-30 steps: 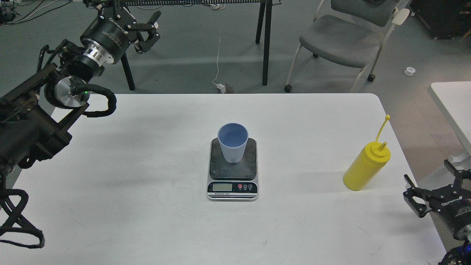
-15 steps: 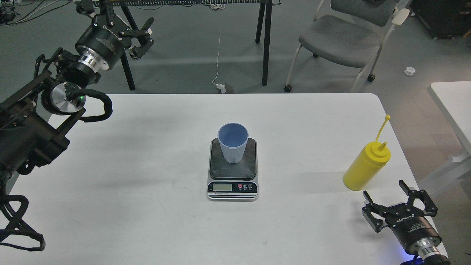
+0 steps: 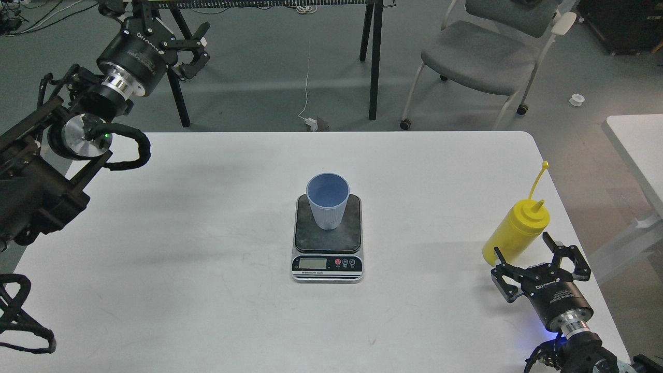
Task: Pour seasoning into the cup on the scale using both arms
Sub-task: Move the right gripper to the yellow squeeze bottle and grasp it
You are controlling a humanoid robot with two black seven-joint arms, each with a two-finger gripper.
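Observation:
The light-blue ribbed cup stands upright and empty on the dark plate of the scale at the table's middle. The yellow seasoning bottle stands upright near the right edge, nozzle uncovered, its cap strap sticking up. My right gripper is open just in front of the bottle's base, fingers spread either side, not closed on it. My left gripper is open, raised high past the table's far left corner, far from the cup.
The white table holds only the scale, cup and bottle. Beyond its far edge stand black table legs and a grey chair. Another white table's corner is at the right.
My right gripper has come in from the lower right edge and moved down and left to the bottle's base. My left gripper has drifted slightly left.

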